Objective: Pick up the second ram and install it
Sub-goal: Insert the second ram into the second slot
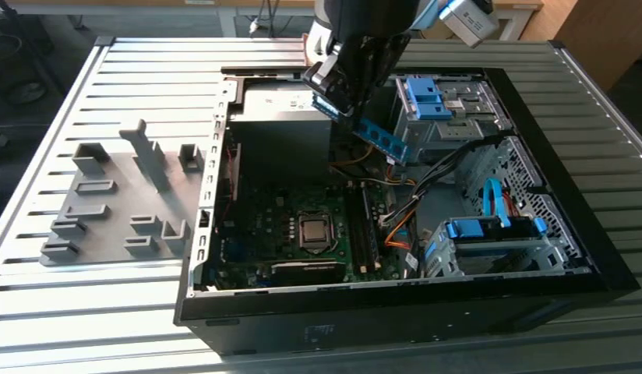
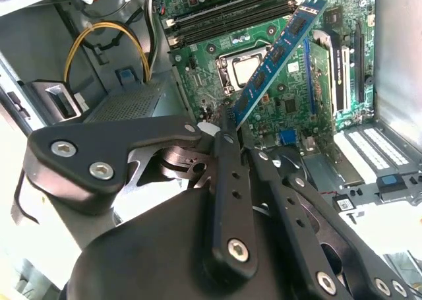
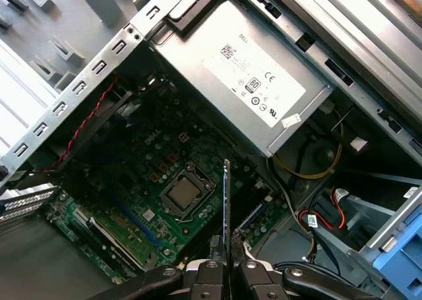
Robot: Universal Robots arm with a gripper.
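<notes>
Matt black end effector (image 2: 227,125), glossy blue ram (image 2: 277,56), ribbed metal table (image 1: 93,327)

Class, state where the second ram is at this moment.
The second ram is clamped in the gripper, held in the air above the open computer case, over the motherboard, near the power supply in the exterior view.

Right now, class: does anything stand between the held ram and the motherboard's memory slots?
Nothing visible does. The gripper holds the second ram in open air above the memory slots; the cables lie aside.
</notes>
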